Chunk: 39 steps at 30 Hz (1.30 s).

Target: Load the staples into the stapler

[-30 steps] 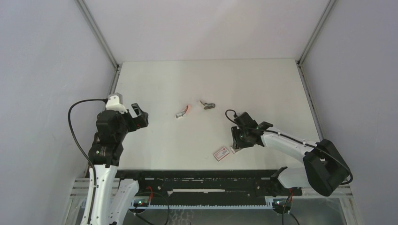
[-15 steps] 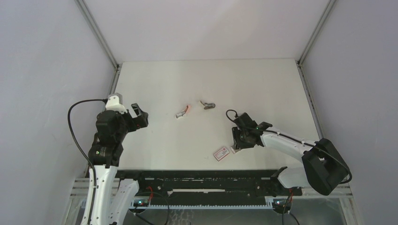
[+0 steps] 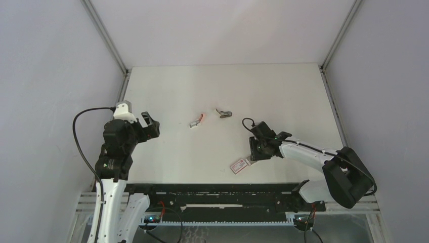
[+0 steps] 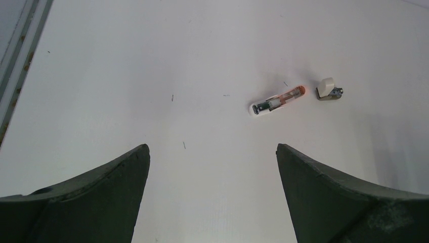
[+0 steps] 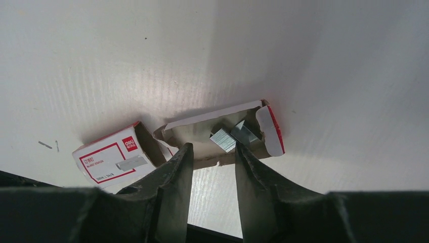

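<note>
The staples (image 5: 235, 135) are two small silvery blocks lying in a pale cardboard tray (image 5: 202, 124) with red end flaps. My right gripper (image 5: 213, 149) (image 3: 251, 153) hovers low at the tray's near wall. It is open with a narrow gap, its right fingertip next to a staple block and nothing clamped. The stapler (image 3: 224, 113) (image 4: 329, 89), small and dark grey, lies mid-table, far from both grippers. My left gripper (image 4: 212, 147) (image 3: 151, 124) is raised over the left of the table, wide open and holding nothing.
A white sleeve with a red label (image 5: 114, 159) (image 3: 239, 165) lies just left of the tray. A slim white-and-orange piece (image 4: 277, 100) (image 3: 197, 120) lies left of the stapler. A few loose staples (image 5: 48, 146) dot the table.
My right gripper's jaws have narrowed a little beside the staples, and the arm has shifted slightly left. The left arm has not moved.
</note>
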Tool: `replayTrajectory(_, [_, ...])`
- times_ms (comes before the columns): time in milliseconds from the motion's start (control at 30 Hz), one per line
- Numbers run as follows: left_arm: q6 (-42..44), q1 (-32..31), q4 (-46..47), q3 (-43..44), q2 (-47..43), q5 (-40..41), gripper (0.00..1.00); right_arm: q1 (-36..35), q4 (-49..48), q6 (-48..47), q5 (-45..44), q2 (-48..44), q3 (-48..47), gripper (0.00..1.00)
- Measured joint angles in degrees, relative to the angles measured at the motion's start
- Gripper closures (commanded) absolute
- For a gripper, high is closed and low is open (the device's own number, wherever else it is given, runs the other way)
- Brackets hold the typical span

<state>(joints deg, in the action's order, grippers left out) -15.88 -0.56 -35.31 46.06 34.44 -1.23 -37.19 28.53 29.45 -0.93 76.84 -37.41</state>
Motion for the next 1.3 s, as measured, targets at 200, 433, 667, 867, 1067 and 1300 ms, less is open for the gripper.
replayTrajectory(200, [0.0, 0.0, 0.0, 0.0, 0.0, 0.0, 0.01, 0.0, -1.6, 0.2, 1.9, 0.1, 0.0, 0.68])
replayTrajectory(433, [0.0, 0.0, 0.0, 0.0, 0.0, 0.0, 0.01, -0.1, -2.9, 0.3, 4.3, 0.1, 0.0, 0.71])
replayTrajectory(667, [0.0, 0.0, 0.0, 0.0, 0.0, 0.0, 0.01, -0.3, -3.5, -1.6, 5.1, -1.6, 0.2, 0.68])
replayTrajectory(867, [0.0, 0.0, 0.0, 0.0, 0.0, 0.0, 0.01, -1.3, -3.4, -6.5, 4.5, -4.6, 0.3, 0.62])
replayTrajectory(1067, [0.0, 0.0, 0.0, 0.0, 0.2, 0.0, 0.01, -1.6, -0.3, -10.3, 2.3, -1.4, -1.5, 0.62])
replayTrajectory(1300, [0.0, 0.0, 0.0, 0.0, 0.7, 0.0, 0.01, -3.4, 1.3, -13.3, 0.1, 2.3, -4.3, 0.63])
